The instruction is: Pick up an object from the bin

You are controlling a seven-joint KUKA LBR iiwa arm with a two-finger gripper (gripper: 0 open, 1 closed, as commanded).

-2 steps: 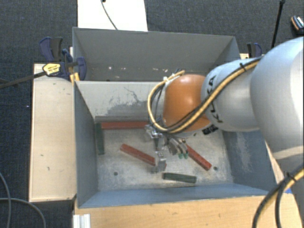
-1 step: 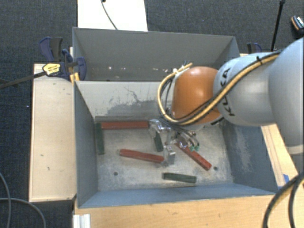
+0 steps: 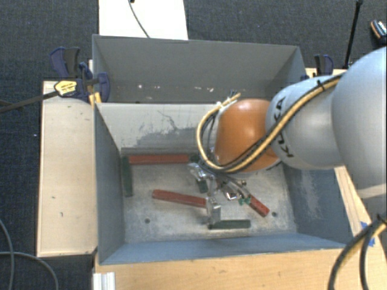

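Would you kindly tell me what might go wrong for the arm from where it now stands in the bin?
1. The gripper hangs low between the end of the middle red stick and a dark green stick near the front wall; it may catch both, or push one aside.
2. Both sticks look thin and lie flat on the bin floor, so a grasp may slip off or scrape the metal.

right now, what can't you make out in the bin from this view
In the camera view:
Red stick at right: upper-left end hidden under the gripper.
Red-brown stick mid-bin: right end behind the gripper, contact unclear.
Bin: back right floor covered by the orange wrist cover.
Small green bit beside the gripper: too small to name.
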